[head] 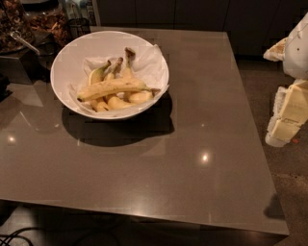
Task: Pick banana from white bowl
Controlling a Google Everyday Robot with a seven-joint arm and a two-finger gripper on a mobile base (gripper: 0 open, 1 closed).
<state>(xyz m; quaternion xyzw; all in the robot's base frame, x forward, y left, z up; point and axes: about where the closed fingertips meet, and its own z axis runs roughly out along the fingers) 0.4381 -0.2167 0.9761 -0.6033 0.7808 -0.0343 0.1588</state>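
Though ungrasped, banana [113,88]: lay in white bowl [65,60].
Gripper [288,115]: hung far right, well apart; grip open.
Remaining: entire pick.

Glossy grey-brown table [192,158] with light glints, dark cabinets [192,14] behind, speckled floor [288,182].

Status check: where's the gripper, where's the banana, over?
Gripper beyond right edge of table, far from white bowl. Banana lies across top of other bananas. Nothing covers it.

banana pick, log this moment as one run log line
stage: pre-grasp | banana: atop other bananas in white bowl | claw: frame right, beyond table edge, clear of bowl | contact: none
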